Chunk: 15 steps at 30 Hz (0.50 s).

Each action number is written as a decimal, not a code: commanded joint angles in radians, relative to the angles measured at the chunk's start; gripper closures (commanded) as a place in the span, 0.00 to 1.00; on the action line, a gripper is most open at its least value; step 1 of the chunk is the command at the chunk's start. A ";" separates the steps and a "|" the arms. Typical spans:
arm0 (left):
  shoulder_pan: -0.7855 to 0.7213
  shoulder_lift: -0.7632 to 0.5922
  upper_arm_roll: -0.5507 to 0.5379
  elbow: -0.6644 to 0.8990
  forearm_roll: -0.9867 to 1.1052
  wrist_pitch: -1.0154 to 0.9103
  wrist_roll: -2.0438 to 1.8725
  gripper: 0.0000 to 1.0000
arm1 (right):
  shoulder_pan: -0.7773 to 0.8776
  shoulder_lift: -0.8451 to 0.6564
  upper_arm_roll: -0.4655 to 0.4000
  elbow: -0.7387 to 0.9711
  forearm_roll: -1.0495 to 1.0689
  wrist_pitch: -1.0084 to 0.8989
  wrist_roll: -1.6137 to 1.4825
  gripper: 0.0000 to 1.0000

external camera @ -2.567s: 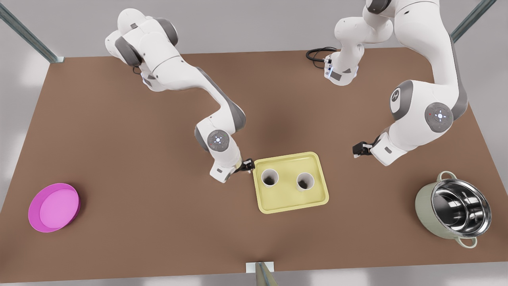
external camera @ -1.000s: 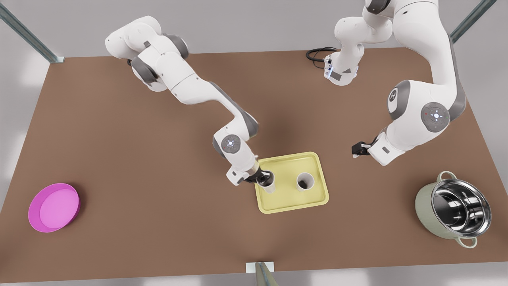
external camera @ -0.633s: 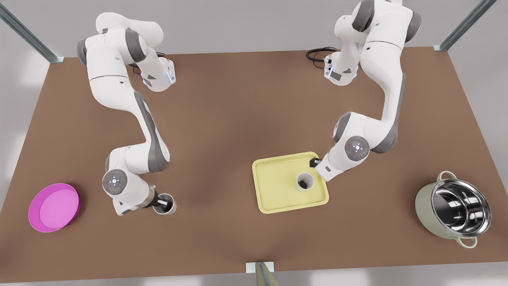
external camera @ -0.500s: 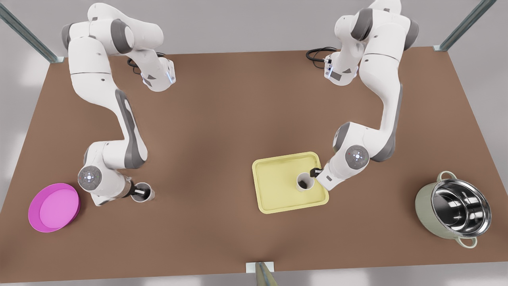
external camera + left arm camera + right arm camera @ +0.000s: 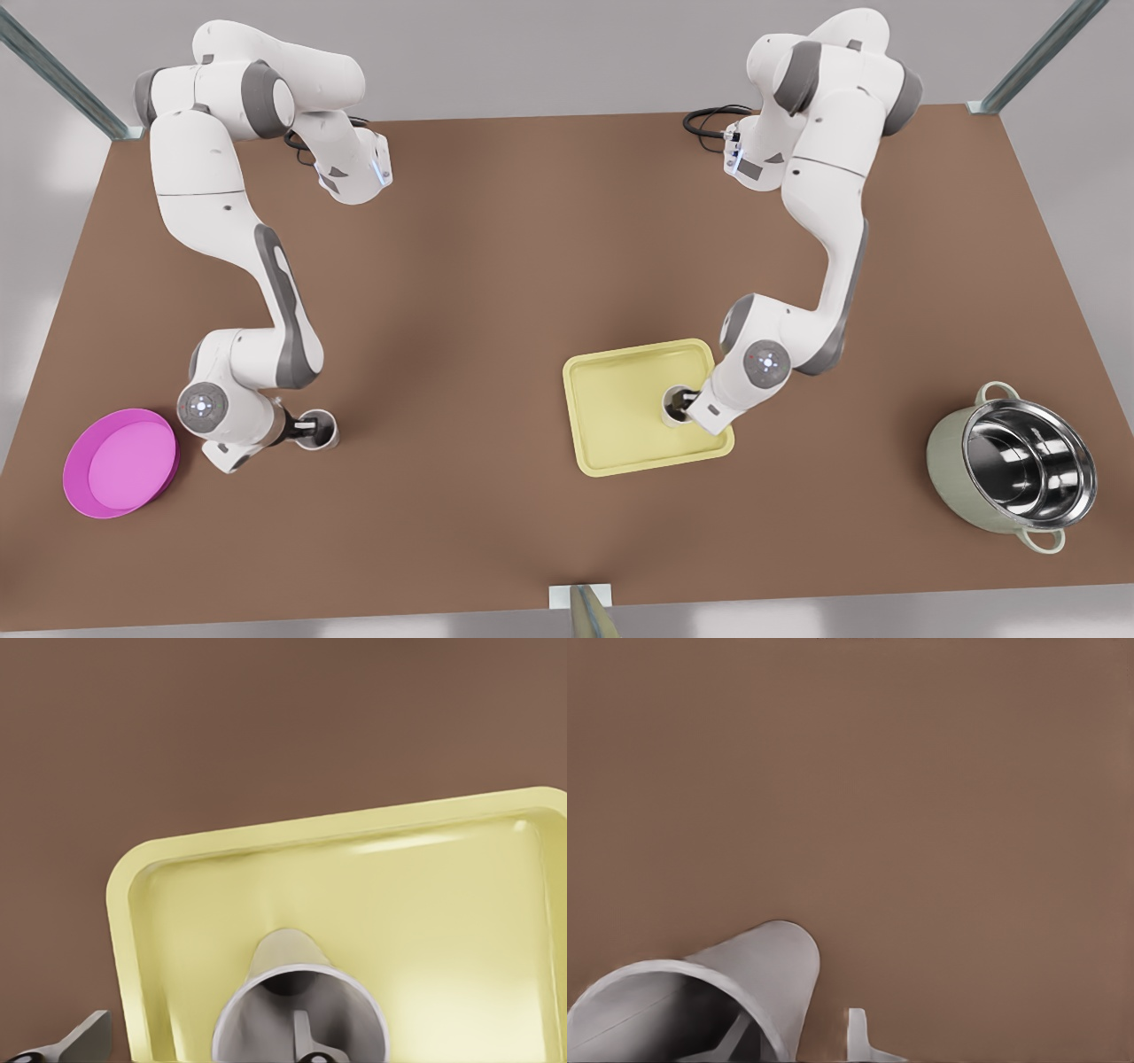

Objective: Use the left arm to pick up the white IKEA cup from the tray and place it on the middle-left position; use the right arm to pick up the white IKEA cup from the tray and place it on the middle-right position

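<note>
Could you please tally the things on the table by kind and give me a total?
Flat pale-yellow rectangular tray: 1
White cups: 2, one on the tray at the left hand, one on bare tabletop at the right hand
Round magenta dish: 1
Steel-lined pale-green pot: 1
Total: 5

A round magenta dish (image 5: 121,462) sits on the brown table (image 5: 532,230) near the front view's left edge. Far across, by the right edge, stands a pale green pot (image 5: 1010,468) (shiny steel inside, two loop handles). A black cable (image 5: 713,120) coils at the table's far edge.
</note>
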 commanded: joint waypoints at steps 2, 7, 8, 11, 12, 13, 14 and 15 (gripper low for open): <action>-0.002 0.015 0.000 0.000 -0.011 0.036 -0.075 0.00 | -0.001 -0.001 0.000 0.001 0.047 0.011 -0.311 0.00; -0.020 0.034 0.000 0.000 -0.010 0.051 -0.076 0.02 | 0.002 -0.015 0.003 0.001 0.046 -0.001 -0.307 0.00; -0.023 0.041 0.000 0.001 -0.010 0.060 -0.076 0.03 | 0.002 -0.032 0.006 0.001 0.047 -0.030 -0.307 0.00; -0.022 0.038 0.000 0.007 -0.008 0.054 -0.067 0.39 | 0.002 -0.182 0.007 0.005 0.102 -0.260 -0.194 0.00; -0.022 0.038 0.001 0.009 -0.006 0.054 -0.065 0.55 | 0.003 -0.248 0.009 0.013 0.093 -0.326 -0.101 0.00; -0.017 0.035 0.001 0.010 -0.002 0.050 -0.062 0.64 | 0.003 -0.317 0.011 0.013 0.092 -0.347 0.031 0.00; -0.017 0.035 0.001 0.010 0.000 0.048 -0.062 0.72 | 0.003 -0.380 0.014 0.024 0.090 -0.396 0.082 0.00; -0.017 0.035 0.001 0.012 0.000 0.048 -0.062 0.82 | 0.003 -0.438 0.012 0.022 0.089 -0.452 0.082 0.00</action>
